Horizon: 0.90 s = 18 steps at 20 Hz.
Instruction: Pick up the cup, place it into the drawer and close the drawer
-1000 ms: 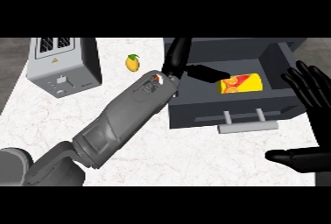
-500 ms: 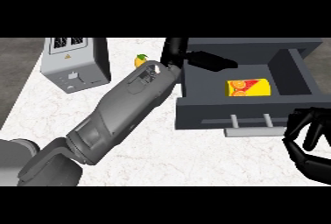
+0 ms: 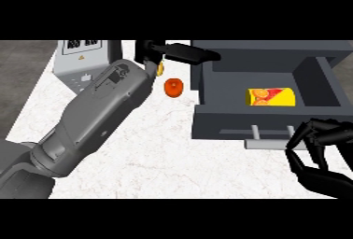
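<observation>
Head view: my left hand (image 3: pixel 172 52), fingers straight, reaches over the open drawer (image 3: pixel 228 123); the cup (image 3: pixel 173 87) lies at six o'clock below it, untouched.

Boxy grey left forearm (image 3: pixel 96 116) with a round marking; both hands glossy black.

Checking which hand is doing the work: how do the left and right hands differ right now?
The left hand reaches far up the counter, at the open drawer's back-left corner; the right hand sits low, by the drawer's handle. The left forearm spans the view; the right's is hardly seen. The right hand's fingers curl, holding nothing. Both are black.
</observation>
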### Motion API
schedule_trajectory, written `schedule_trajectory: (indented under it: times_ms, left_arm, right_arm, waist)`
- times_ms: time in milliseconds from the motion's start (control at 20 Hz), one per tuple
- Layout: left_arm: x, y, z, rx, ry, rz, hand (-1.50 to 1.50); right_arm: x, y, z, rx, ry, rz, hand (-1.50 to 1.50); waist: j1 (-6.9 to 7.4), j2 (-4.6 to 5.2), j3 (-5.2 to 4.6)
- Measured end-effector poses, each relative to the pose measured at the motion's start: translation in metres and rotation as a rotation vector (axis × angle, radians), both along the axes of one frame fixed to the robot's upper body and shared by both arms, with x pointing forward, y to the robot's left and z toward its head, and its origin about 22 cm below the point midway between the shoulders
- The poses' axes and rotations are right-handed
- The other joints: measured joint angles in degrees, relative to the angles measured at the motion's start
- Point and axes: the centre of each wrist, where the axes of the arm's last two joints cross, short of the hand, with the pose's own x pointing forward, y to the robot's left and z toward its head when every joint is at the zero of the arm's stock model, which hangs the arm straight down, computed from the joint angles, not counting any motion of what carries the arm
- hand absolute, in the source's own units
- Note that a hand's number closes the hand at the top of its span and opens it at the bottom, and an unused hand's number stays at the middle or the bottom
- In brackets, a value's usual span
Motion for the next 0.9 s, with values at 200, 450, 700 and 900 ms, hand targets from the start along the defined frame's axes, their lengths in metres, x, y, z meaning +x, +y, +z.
schedule_trajectory:
  times_ms: [200, 450, 700, 900]
  left_arm:
    - [-0.008, 0.030, -0.004, -0.026, 0.010, 0.019, -1.50]
    - [-0.019, 0.069, -0.010, -0.054, 0.022, 0.025, -1.50]
    - [-0.031, 0.107, -0.023, -0.064, 0.034, 0.040, -1.50]
    - [-0.041, 0.130, -0.030, -0.070, 0.036, 0.052, -1.50]
  right_arm:
    - [0.010, 0.016, -0.010, -0.067, -0.006, -0.046, 1.50]
    - [0.028, 0.035, -0.028, -0.196, -0.027, -0.056, 1.50]
    - [0.043, 0.053, -0.049, -0.411, -0.034, -0.039, 1.50]
    - [0.063, 0.064, -0.077, -0.561, -0.046, -0.048, 1.50]
  waist:
    - [0.51, 0.00, 0.01]
    - [0.82, 0.13, 0.01]
    - [1.25, 0.24, 0.00]
    - [1.47, 0.42, 0.02]
